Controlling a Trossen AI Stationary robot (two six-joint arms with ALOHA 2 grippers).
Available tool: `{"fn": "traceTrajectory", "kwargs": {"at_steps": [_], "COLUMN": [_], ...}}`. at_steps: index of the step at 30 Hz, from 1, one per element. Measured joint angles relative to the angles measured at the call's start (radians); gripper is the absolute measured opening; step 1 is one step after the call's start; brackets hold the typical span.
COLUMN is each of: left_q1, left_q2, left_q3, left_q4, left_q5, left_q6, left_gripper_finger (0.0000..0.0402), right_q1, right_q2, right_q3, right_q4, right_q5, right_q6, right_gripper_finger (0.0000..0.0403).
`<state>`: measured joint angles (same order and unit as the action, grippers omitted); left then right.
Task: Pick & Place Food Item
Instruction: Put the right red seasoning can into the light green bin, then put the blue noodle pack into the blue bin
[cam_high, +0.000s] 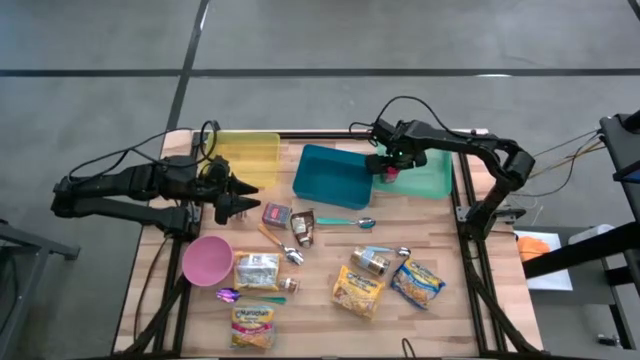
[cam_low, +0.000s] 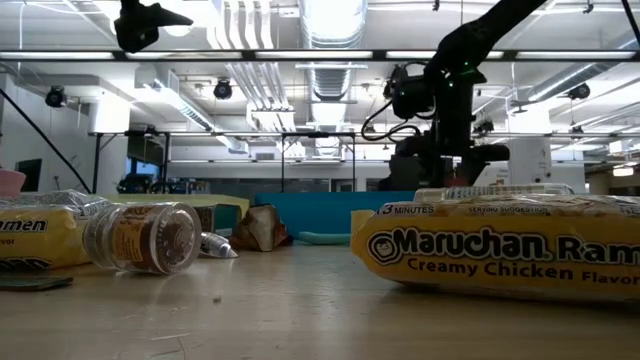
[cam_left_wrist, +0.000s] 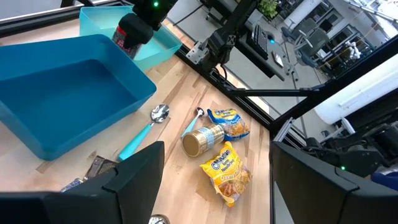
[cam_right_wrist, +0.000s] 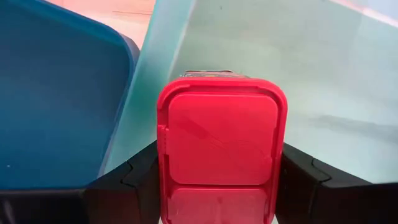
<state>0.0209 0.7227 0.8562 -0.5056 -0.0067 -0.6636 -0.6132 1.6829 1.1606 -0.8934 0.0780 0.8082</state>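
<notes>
- While the right gripper (cam_high: 387, 170) hangs over the light teal bin (cam_high: 432, 172) at the table's far right, its two fingers are clamped on a red-lidded container (cam_right_wrist: 221, 152); the wrist view shows the red lid pinched between both dark fingers.
- Container sits above the inside of the teal bin, near the dark blue one, not touching either as far as I can tell.
- Left gripper (cam_high: 236, 197) is parked at the table's left side, in front of the yellow bin (cam_high: 247, 155), fingers spread wide, nothing between them.
- On the wood table (cam_high: 330, 250): pink bowl (cam_high: 206, 260), teal-handled spoon (cam_high: 345, 222), a jar (cam_high: 371, 261) lying on its side, and several ramen packets (cam_high: 358, 292) towards the near edge.
- Low view: a Maruchan creamy chicken packet (cam_low: 500, 250) close up, and the jar on its side beside it, slightly apart.
- Small foil-wrapped items near the bowl are too small to identify.
</notes>
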Motion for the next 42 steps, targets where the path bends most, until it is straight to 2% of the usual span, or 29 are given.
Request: {"fn": "traceTrajectory", "kwargs": {"at_steps": [5,13,22,27,34,38,42], "left_q1": [0.0,0.0,0.0,0.0,0.0,0.0,0.0], "left_q2": [0.0,0.0,0.0,0.0,0.0,0.0,0.0], "left_q3": [0.0,0.0,0.0,0.0,0.0,0.0,0.0], "left_q4": [0.0,0.0,0.0,0.0,0.0,-0.001,-0.005], "left_q5": [0.0,0.0,0.0,0.0,0.007,0.008,0.008], "left_q6": [0.0,0.0,0.0,0.0,0.0,0.0,0.003], "left_gripper_finger": [0.0296,0.0296,0.0296,0.0296,0.0296,0.0296,0.0297], "right_q1": [0.01,0.014,0.016,0.019,0.066,0.127,0.232], "right_q2": [0.001,0.001,-0.016,-0.06,-0.211,-0.324,-0.434], "right_q3": [-0.001,-0.019,-0.036,-0.033,-0.032,-0.032,-0.033], "right_q4": [0.021,0.023,0.038,0.035,-0.039,-0.115,-0.189], "right_q5": [0.0,-0.001,-0.01,-0.009,-0.024,-0.027,-0.028], "right_q6": [0.001,-0.005,-0.045,-0.066,-0.139,-0.177,-0.255], "right_gripper_finger": [0.0212,0.0293,0.0342,0.0347,0.0348,0.0342,0.0314]}}
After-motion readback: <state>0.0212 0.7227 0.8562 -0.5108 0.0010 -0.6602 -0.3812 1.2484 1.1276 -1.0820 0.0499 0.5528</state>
